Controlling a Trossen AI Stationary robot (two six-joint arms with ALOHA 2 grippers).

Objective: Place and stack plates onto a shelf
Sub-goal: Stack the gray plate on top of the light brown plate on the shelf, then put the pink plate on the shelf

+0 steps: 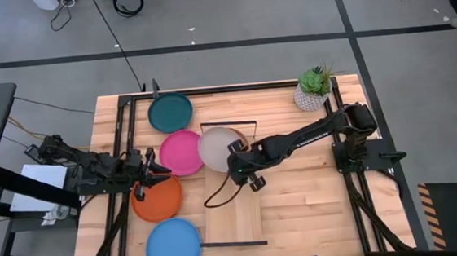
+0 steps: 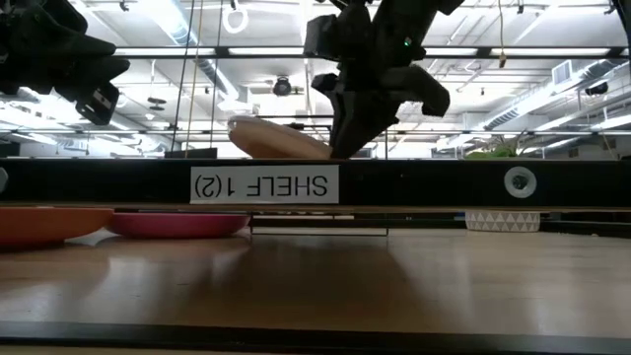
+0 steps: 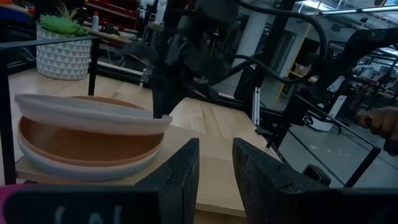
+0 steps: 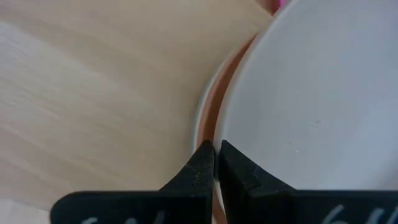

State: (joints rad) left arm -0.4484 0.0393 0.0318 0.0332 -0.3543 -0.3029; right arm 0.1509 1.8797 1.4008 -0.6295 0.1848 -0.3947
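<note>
The shelf (image 1: 235,213) is a light-wood plank with black wire frames at its ends, running from the table's middle to its near edge. On its far end a tan plate (image 3: 87,146) lies nested in a pale blue-grey plate (image 3: 93,171). My right gripper (image 4: 216,152) is shut on a pale cream plate (image 1: 218,145) just above that stack. On the table to the shelf's left lie the dark teal (image 1: 170,112), magenta (image 1: 180,152), orange (image 1: 156,199) and bright blue (image 1: 172,247) plates. My left gripper (image 1: 158,164) hovers open between the magenta and orange plates, holding nothing. My right gripper pinches the cream plate's rim (image 4: 233,140) between its two fingers, on the side of the plate toward the table's right and near edge. The fingers slant down from the right. The plate is tilted over the tan plate; whether its far rim touches the stack I cannot tell.
A small potted plant (image 1: 315,88) stands at the table's far right corner. Black frame rails run along the table's left and right sides. Bare wood lies to the right of the shelf and on the shelf's near half. A person's hand (image 3: 379,118) shows beyond the table.
</note>
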